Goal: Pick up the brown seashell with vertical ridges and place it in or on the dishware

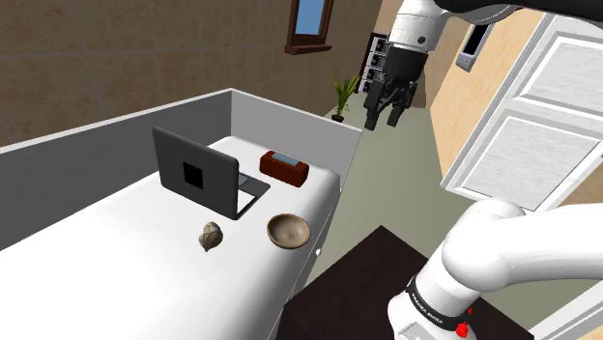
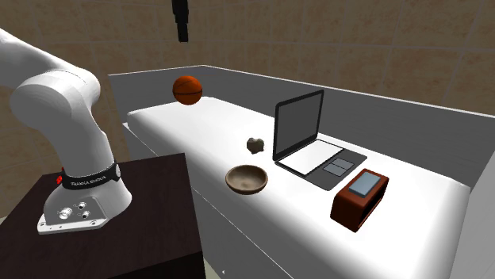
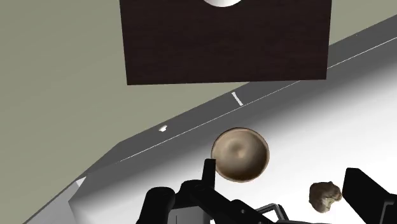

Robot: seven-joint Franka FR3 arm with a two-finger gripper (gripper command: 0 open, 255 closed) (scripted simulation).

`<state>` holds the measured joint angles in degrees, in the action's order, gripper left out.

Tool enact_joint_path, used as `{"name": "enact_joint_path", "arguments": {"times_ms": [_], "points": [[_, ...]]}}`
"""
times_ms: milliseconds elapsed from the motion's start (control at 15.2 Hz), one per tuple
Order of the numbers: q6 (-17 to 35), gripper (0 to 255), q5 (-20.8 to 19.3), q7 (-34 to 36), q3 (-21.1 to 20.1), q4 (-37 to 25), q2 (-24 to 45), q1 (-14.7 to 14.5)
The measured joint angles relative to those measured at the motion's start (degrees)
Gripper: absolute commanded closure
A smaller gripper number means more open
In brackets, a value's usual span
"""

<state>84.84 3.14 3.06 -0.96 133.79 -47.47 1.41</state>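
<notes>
The brownish ridged seashell [image 1: 210, 235] lies on the white table [image 1: 116, 241], just in front of the laptop. Beside it, nearer the table's edge, stands a brown bowl [image 1: 288, 231]. My black gripper [image 1: 383, 123] hangs open high in the air, well above and away from both, with nothing between its fingers. In the second exterior view the gripper [image 2: 184, 35] is at the top edge, far above the shell [image 2: 255, 145] and bowl [image 2: 247, 178]. The wrist view looks down past the open gripper [image 3: 286, 194] at the bowl [image 3: 239, 153] and the shell [image 3: 325, 195].
An open grey laptop [image 1: 198, 174] and a reddish-brown box with a screen [image 1: 284, 167] sit behind the shell. An orange ball [image 2: 188, 89] rests at the table's far end. Grey walls [image 1: 280, 121] border the table. My dark stand [image 2: 103, 230] is next to the table.
</notes>
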Motion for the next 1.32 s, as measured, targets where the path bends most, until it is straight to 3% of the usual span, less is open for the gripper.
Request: {"name": "enact_joint_path", "arguments": {"times_ms": [132, 462, 1056, 1320], "points": [[0.93, 0, 0.35, 0.44, -0.32, 0.68, 0.09, -0.05], [10.31, 0, 3.41, 3.92, -2.93, 7.90, 0.47, -0.55], [32.72, 0, 9.88, 10.16, -9.22, 18.64, 8.07, -2.33], [42.68, 0, 12.20, 12.42, -11.85, 19.89, 14.81, -2.86]]}}
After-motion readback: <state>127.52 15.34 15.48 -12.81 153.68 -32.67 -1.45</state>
